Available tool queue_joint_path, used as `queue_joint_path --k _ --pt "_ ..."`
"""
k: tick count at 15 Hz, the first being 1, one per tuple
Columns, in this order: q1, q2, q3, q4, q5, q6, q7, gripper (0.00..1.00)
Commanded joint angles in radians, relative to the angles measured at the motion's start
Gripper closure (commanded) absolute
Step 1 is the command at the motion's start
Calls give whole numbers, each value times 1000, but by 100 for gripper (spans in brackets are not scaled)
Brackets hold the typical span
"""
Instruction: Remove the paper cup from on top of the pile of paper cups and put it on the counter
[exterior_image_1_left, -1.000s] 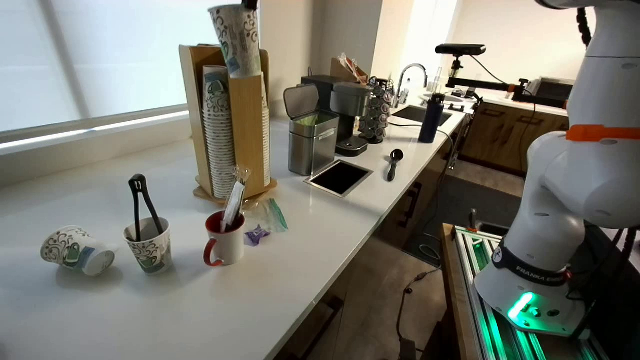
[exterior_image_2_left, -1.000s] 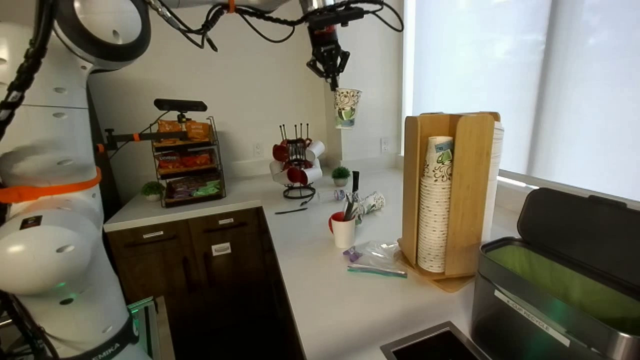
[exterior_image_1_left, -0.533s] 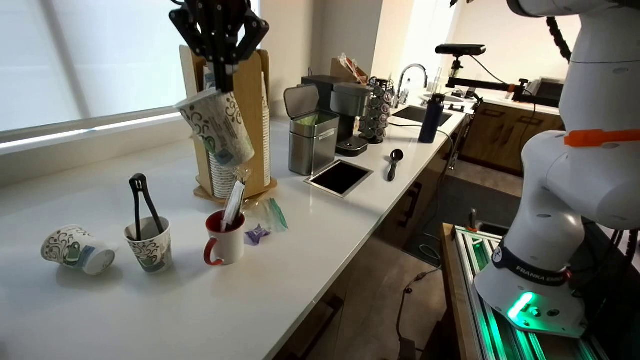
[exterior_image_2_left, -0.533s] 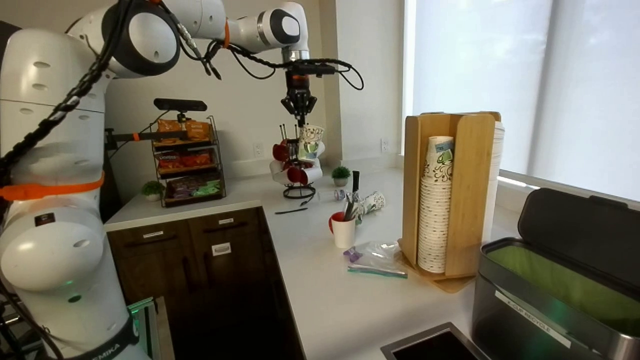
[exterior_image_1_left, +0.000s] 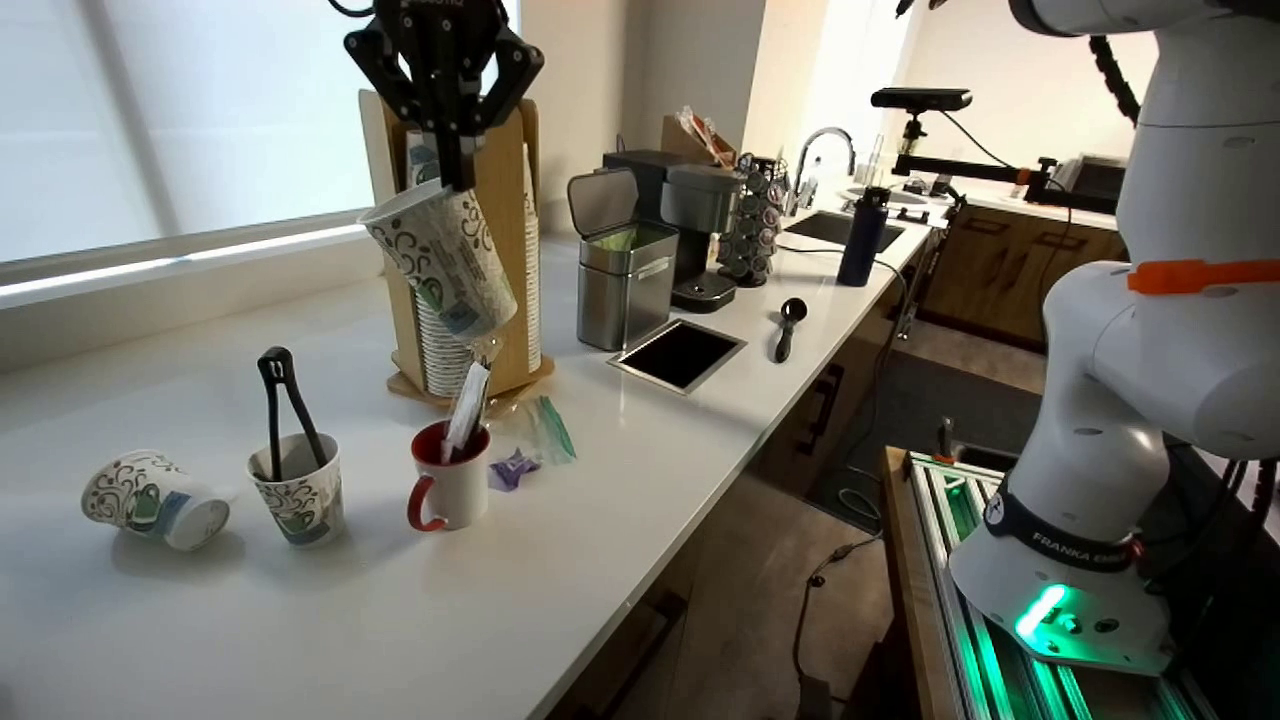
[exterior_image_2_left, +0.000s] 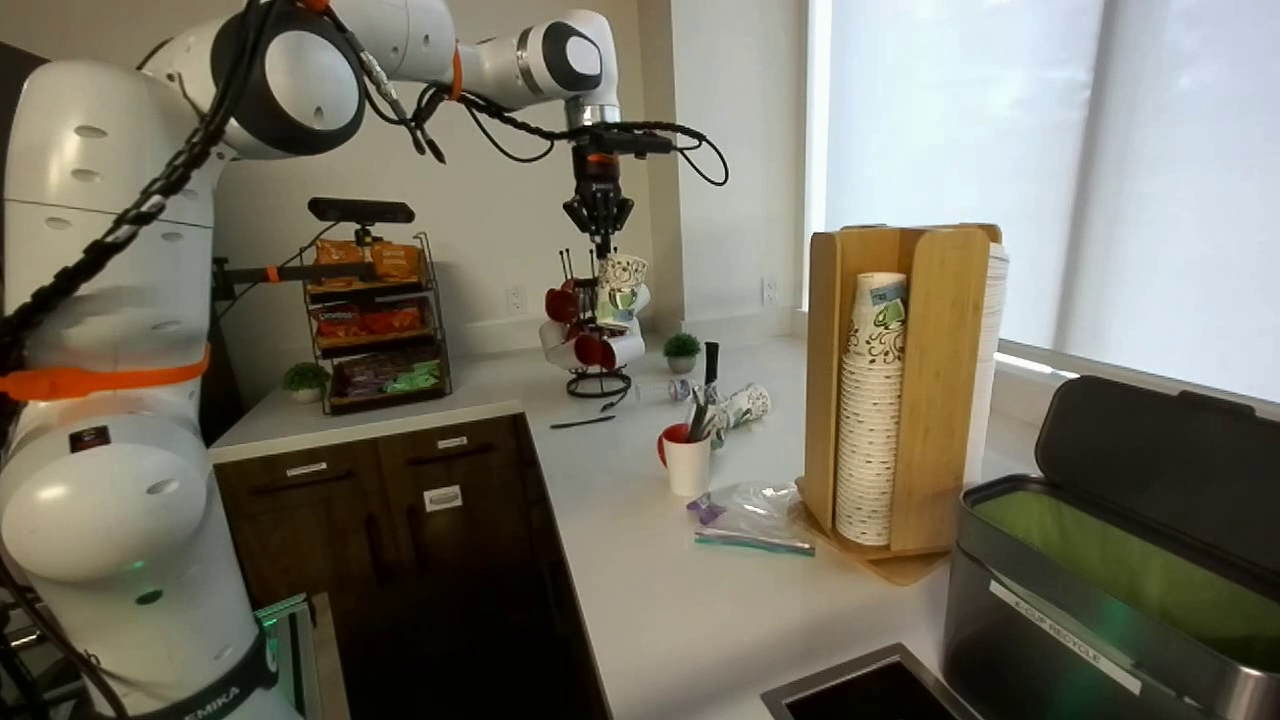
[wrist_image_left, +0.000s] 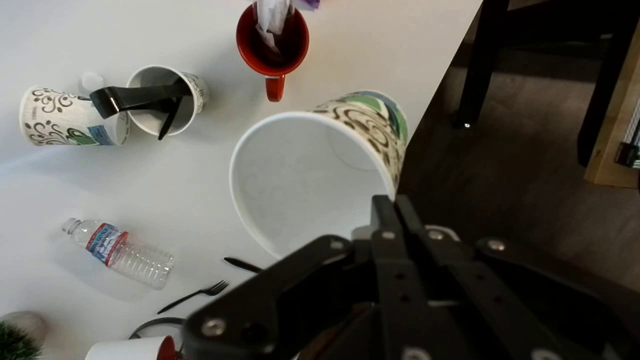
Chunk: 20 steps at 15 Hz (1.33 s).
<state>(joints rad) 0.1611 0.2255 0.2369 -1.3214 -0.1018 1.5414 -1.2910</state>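
My gripper is shut on the rim of the paper cup, cream-white with green and dark marks. The cup hangs tilted, open mouth up, in the air above the counter. In an exterior view the gripper and cup show in front of the mug rack. In the wrist view the fingertips pinch the rim, and the empty inside of the cup faces the camera. The pile of paper cups stands in its wooden frame, partly hidden behind the held cup in an exterior view.
A similar cup lies on its side by a cup with black tongs. A red-and-white mug, plastic bag and steel bin stand nearby. A water bottle and mug rack are farther along.
Over the last second, my gripper has come down with the cup and moved away from the wooden frame. In the last half second it has moved only slightly.
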Motion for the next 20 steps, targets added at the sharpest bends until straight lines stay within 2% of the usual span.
queue_joint_path --k 1,5,7,10,13,17,18,20 --pt "-2 -22 3 -116 -3 159 -12 99" --pt "-12 -83 9 -360 -16 500 -156 99" --pt "-3 -78 2 -439 -23 594 -254 99" --pt "11 -41 11 -494 -36 644 -370 99" --pt "15 -14 3 -458 -17 607 -329 96" --pt "14 -13 0 -445 -17 607 -327 99" --pt "24 10 -7 -450 -58 668 -296 99" --pt "20 16 -8 -491 -61 858 -266 99"
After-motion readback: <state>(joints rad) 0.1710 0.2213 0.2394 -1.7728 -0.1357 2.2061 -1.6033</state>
